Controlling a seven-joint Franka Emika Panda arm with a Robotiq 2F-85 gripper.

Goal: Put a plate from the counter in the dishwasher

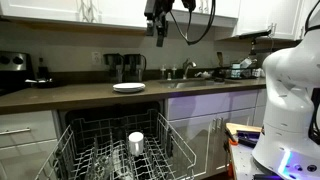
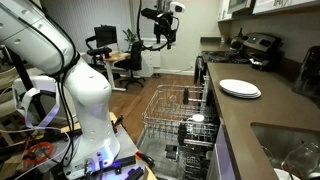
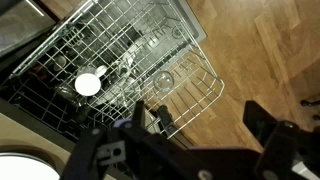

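A stack of plates lies flat on the dark desk (image 1: pixel 70 95), white and round, directly above the open dishwasher (image 1: pixel 100 125); in an exterior view (image 2: pixel 240 89) it sits near the desk's front edge, well apart from the sink (image 2: pixel 285 150). Nothing touches the stack.

The pincer (image 1: pixel 158 38) hangs high in the air, well above the desk and apart from everything on it. In an exterior view (image 2: pixel 165 42) it is out over the wooden floor, beyond the pulled-out rack (image 2: pixel 180 115). The wrist view shows the pincer (image 3: pixel 190 150) with its two dark fingers (image 3: pixel 105 155) spread wide, nothing between them, looking down on the rack (image 3: pixel 130 60) and the floor (image 3: pixel 260 60).

The grey wire rack is drawn fully out of the dishwasher. A white cup (image 1: pixel 136 143) stands upside down in it, seen too in the wrist view (image 3: pixel 88 85) and in an exterior view (image 2: pixel 197 119). A clear glass (image 3: pixel 163 80) lies in the rack well apart from the cup.

The arm's white base (image 2: pixel 88 155) sits on a stand, near the rack.
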